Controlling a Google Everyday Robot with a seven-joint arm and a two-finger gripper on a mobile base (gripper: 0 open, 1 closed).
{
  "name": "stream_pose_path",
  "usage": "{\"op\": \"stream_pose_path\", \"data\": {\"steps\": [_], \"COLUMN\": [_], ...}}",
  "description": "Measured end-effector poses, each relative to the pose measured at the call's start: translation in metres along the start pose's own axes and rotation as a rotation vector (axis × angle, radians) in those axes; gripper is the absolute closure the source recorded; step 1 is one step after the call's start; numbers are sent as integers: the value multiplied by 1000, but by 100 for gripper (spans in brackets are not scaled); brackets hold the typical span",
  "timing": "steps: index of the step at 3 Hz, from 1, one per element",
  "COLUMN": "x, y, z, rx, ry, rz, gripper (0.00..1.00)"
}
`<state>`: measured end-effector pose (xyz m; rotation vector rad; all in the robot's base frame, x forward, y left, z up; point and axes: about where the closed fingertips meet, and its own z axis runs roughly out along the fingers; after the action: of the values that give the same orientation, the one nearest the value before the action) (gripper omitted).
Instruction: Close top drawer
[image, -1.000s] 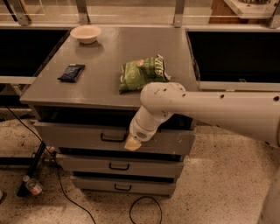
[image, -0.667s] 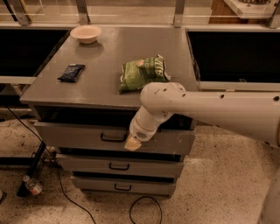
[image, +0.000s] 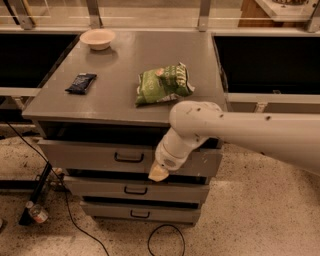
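Floor, nearest: speckled terrazzo. A black cable (image: 165, 234) loops at 6 o'clock below the cabinet. A small bottle-like item (image: 38, 213) lies at 8 o'clock beside a black stand leg (image: 34, 196).

Cabinet front, bottom to top: lowest drawer (image: 165, 214) and middle drawer (image: 90, 186), both grey and short-fronted with small black handles. A dark strip shows above each.

Claw (image: 158, 173): tan tip on a white wrist, pointing down toward 7 o'clock. It sits over the lower edge of the top drawer's front panel, at 4 o'clock from the drawer's handle and just beside it. Whether it is open or closed cannot be told from here, and contact with the panel is likely but not certain. The white arm (image: 260, 132) comes in from 3 o'clock and crosses the right part of the drawer front.

Top drawer (image: 80, 154): wide, grey, with a tall scuffed front and a central black loop handle (image: 129, 158). It is not shut. The front stands out from the cabinet, and a dark gap runs between it and the slab above.

Counter (image: 125, 60): a grey top. A green snack bag (image: 162, 84) lies near the front edge, at 11 o'clock from the arm's elbow. A dark packet (image: 80, 83) lies flat at 9 o'clock from the bag, well apart. A pale bowl (image: 97, 38) stands upright at the far left corner, at 11 o'clock from the bag.

Dark recessed bays flank the counter at 9 and 3 o'clock.
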<state>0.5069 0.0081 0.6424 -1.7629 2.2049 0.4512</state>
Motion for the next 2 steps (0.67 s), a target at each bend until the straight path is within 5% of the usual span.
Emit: {"op": "stream_pose_path", "data": {"steps": [2], "x": [78], "y": [63], "z": [-23], "rx": [4], "ry": [-62], "rz": [134], "gripper": [100]}}
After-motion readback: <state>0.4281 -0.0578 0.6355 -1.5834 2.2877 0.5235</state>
